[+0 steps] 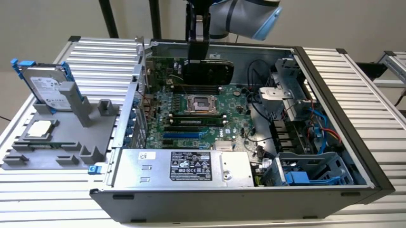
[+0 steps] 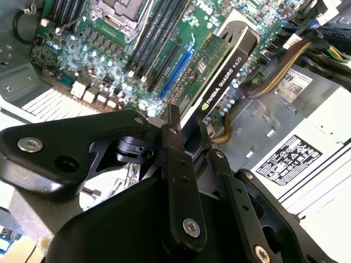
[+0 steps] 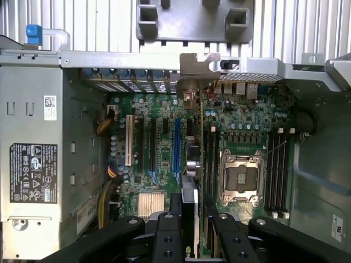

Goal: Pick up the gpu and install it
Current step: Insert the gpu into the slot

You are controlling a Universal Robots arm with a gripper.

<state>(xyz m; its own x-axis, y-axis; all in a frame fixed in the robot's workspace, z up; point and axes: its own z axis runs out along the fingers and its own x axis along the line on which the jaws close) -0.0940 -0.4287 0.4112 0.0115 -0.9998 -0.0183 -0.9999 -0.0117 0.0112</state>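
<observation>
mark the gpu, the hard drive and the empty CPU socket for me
gpu (image 1: 209,72): exterior view, on its black cooler face.
hard drive (image 1: 45,88): exterior view, on its silver labelled face.
CPU socket (image 1: 201,102): exterior view, on the open middle of the socket.

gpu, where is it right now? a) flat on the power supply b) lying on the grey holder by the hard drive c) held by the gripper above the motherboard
c: the gripper clamps the gpu on edge over the motherboard.
</observation>
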